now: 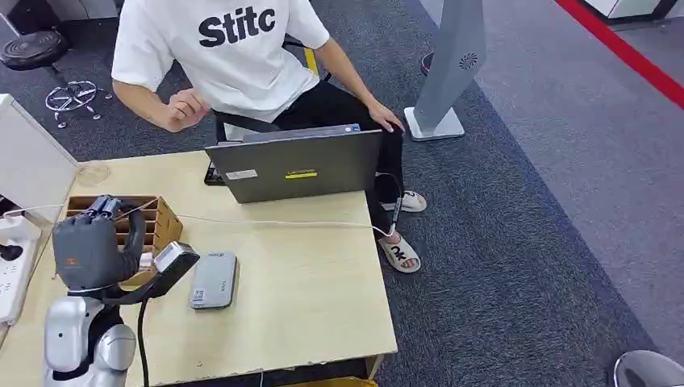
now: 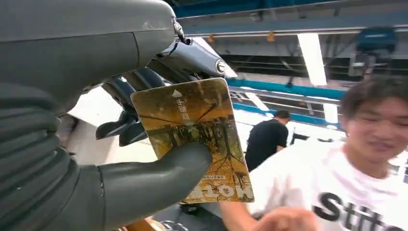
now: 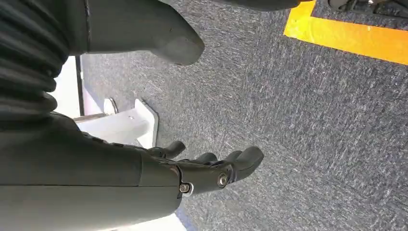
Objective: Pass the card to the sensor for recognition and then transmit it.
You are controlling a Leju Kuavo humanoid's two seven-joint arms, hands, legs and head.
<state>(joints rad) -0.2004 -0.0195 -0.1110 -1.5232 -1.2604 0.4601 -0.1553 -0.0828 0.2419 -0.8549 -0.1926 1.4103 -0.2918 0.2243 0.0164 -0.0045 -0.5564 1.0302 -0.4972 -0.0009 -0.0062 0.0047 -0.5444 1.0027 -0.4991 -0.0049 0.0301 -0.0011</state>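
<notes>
My left hand [image 1: 93, 242] is raised over the left part of the wooden table [image 1: 323, 306]. In the left wrist view it [image 2: 96, 144] pinches a yellow-brown picture card [image 2: 192, 125] between the thumb [image 2: 159, 178] and the fingers behind it; the card stands up towards the person. The grey card sensor [image 1: 214, 280] lies flat on the table just right of that hand. My right hand [image 3: 120, 183] hangs over grey carpet, fingers apart and holding nothing.
A person in a white T-shirt [image 1: 226, 48] sits behind the table, with a grey laptop [image 1: 298, 165] in front of them. A wooden compartment box [image 1: 157, 218] stands behind my left hand. A white cable [image 1: 274, 223] crosses the table. A power strip [image 1: 12, 270] lies far left.
</notes>
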